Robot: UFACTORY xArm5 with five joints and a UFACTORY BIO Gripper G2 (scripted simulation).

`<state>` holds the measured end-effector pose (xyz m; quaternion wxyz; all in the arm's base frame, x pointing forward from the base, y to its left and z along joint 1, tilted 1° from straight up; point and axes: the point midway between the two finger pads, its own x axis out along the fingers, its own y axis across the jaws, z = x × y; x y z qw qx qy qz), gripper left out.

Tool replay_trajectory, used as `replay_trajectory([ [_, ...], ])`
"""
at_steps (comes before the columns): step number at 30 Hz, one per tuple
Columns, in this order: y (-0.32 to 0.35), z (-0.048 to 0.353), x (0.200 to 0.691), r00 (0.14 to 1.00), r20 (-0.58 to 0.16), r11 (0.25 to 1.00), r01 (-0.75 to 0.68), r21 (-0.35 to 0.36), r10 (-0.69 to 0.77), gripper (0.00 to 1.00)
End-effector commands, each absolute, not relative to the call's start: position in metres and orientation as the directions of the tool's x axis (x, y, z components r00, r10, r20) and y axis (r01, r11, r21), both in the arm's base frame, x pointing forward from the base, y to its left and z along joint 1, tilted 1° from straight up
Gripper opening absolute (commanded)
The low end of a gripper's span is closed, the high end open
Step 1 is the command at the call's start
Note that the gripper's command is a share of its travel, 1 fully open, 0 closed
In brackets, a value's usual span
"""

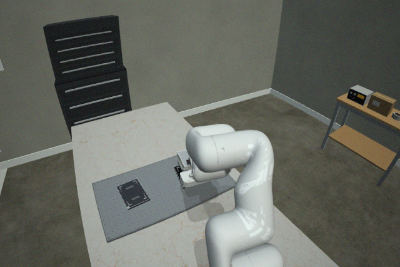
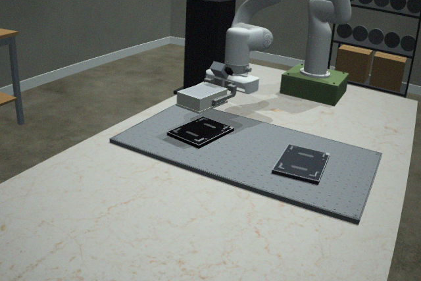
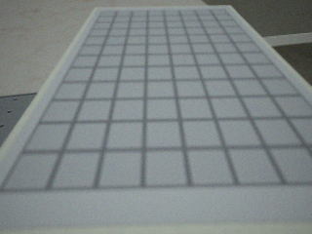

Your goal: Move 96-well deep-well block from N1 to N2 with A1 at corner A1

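the gripper [image 1: 186,164] [image 2: 222,93] grasps the deep-well block [image 1: 183,157] [image 2: 200,97] [image 3: 161,112] between its fingers, above and apart from the nest n1 [image 1: 177,171] [image 2: 200,131] below it.

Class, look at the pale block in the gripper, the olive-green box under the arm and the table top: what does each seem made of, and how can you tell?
Pale grey gridded block: probably matt moulded plastic; even colour, soft sheen.
Olive-green box-shaped base: perhaps painted metal; uniform colour, crisp edges, dark bolt-like dots.
Cream table top: marble or a lookalike laminate; rusty veins.
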<state>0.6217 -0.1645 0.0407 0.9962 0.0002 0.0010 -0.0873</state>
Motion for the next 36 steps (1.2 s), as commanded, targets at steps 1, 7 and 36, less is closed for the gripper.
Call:
replay_trajectory([
  [1,-0.162,0.043,0.623,0.99,0.0,0.99,0.141,-0.012,-0.141,0.0],
  [7,-0.145,0.043,0.624,1.0,-0.002,1.0,-0.025,-0.012,0.025,0.0],
  [36,-0.058,0.041,0.629,0.998,-0.002,0.997,-0.07,-0.012,0.07,0.0],
])
